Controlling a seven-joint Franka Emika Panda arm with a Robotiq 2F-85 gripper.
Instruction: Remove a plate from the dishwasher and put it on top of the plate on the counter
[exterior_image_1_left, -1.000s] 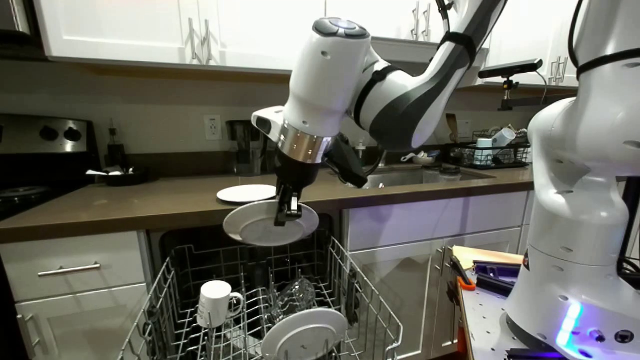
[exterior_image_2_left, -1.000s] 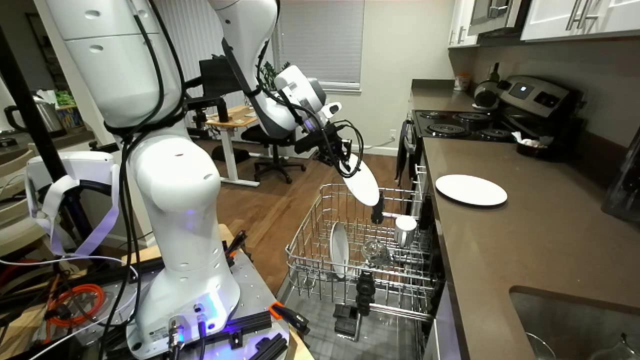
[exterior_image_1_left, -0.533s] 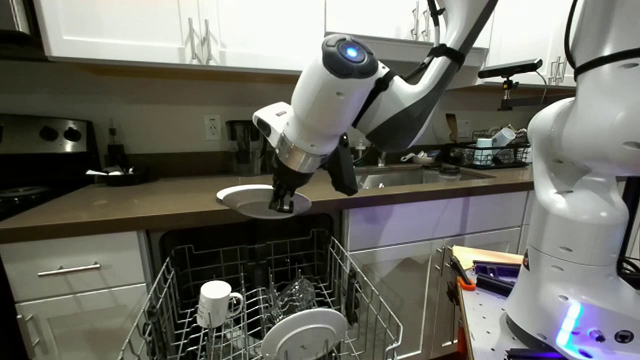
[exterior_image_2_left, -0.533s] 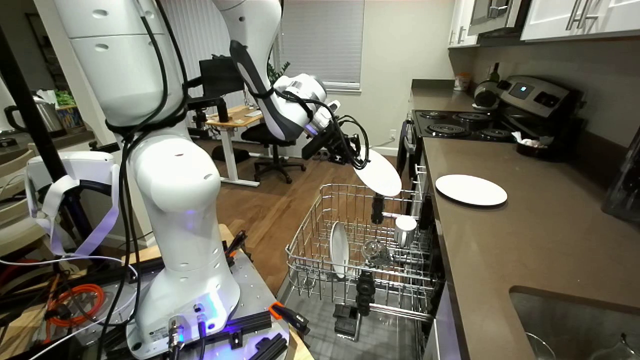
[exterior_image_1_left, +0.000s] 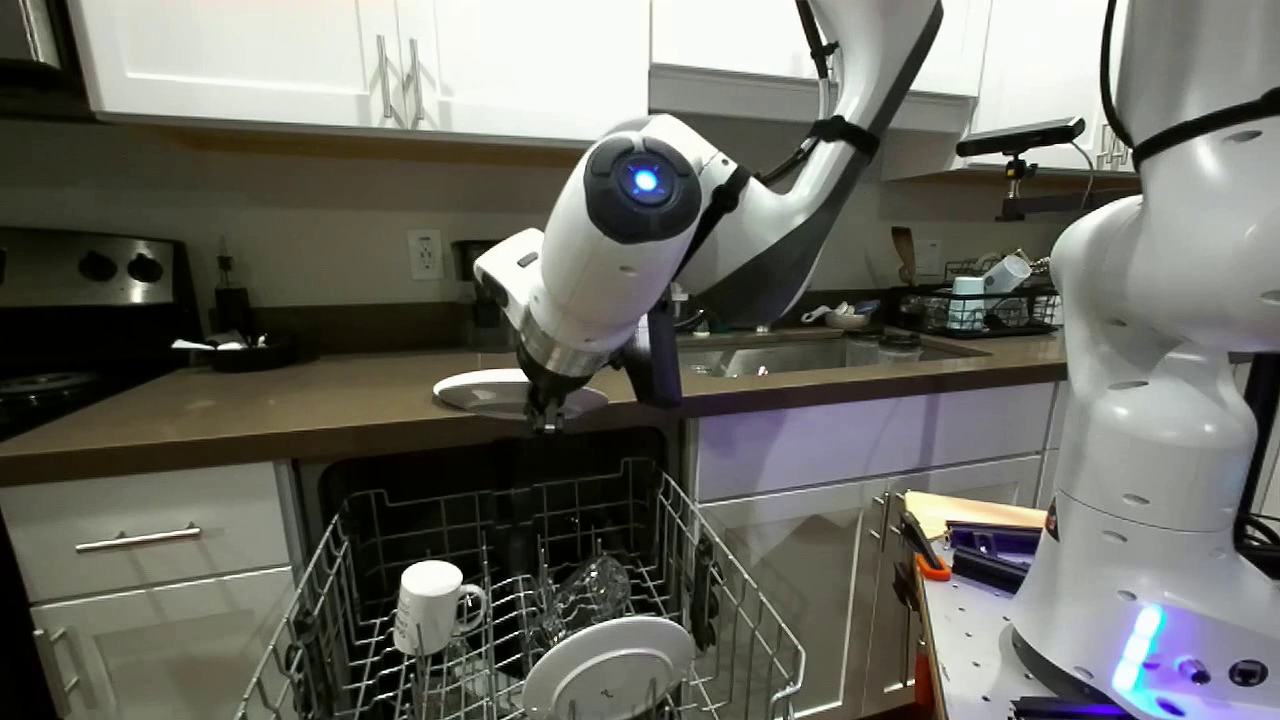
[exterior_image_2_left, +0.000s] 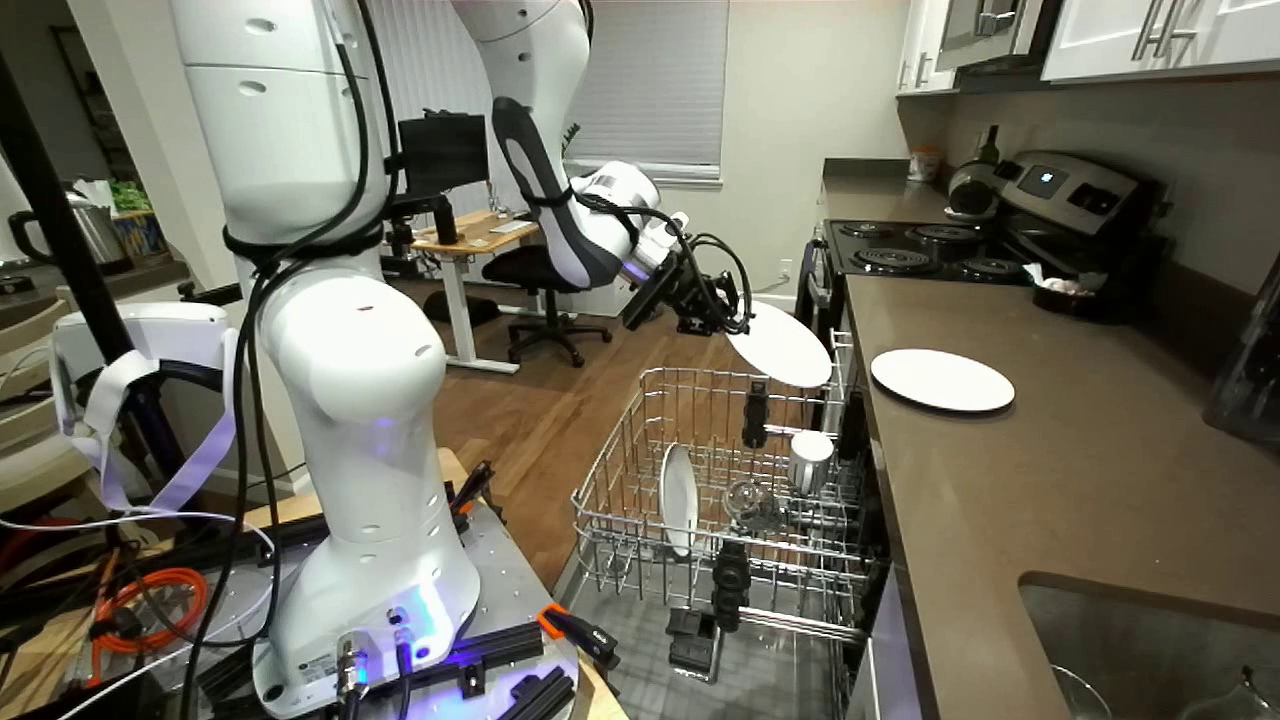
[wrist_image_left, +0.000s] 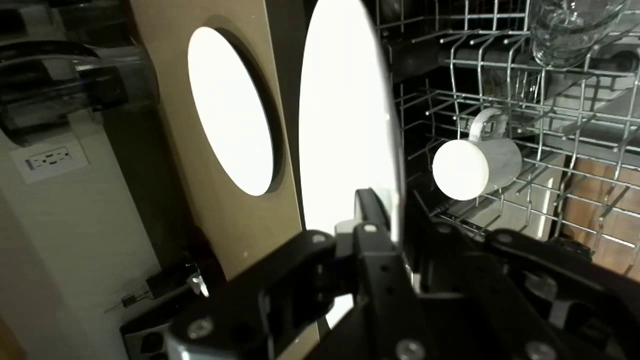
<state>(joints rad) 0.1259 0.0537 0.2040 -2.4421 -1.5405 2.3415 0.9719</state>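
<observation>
My gripper is shut on a white plate and holds it above the dishwasher rack near the counter's front edge; the gripper shows in both exterior views (exterior_image_1_left: 547, 415) (exterior_image_2_left: 738, 318) and the wrist view (wrist_image_left: 395, 225). The held plate is tilted, gripped at its rim; it shows in both exterior views (exterior_image_1_left: 585, 403) (exterior_image_2_left: 785, 346) and the wrist view (wrist_image_left: 345, 115). The counter plate, white, lies flat on the brown counter in both exterior views (exterior_image_1_left: 485, 380) (exterior_image_2_left: 942, 380) and the wrist view (wrist_image_left: 230, 110). In an exterior view the held plate partly covers it.
The pulled-out dishwasher rack (exterior_image_1_left: 733, 568) holds a white mug (exterior_image_1_left: 428, 605), a clear glass (exterior_image_1_left: 597, 592) and a white plate (exterior_image_1_left: 610, 668). A black dish (exterior_image_1_left: 250, 355) and a pitcher (exterior_image_1_left: 485, 290) stand on the counter (exterior_image_1_left: 330, 400). Cabinets (exterior_image_1_left: 520, 60) hang above. A sink (exterior_image_2_left: 1150, 640) is cut into the counter.
My gripper has carried the held plate up and toward the counter, and the plate has turned flatter. The counter plate and rack have not moved.
</observation>
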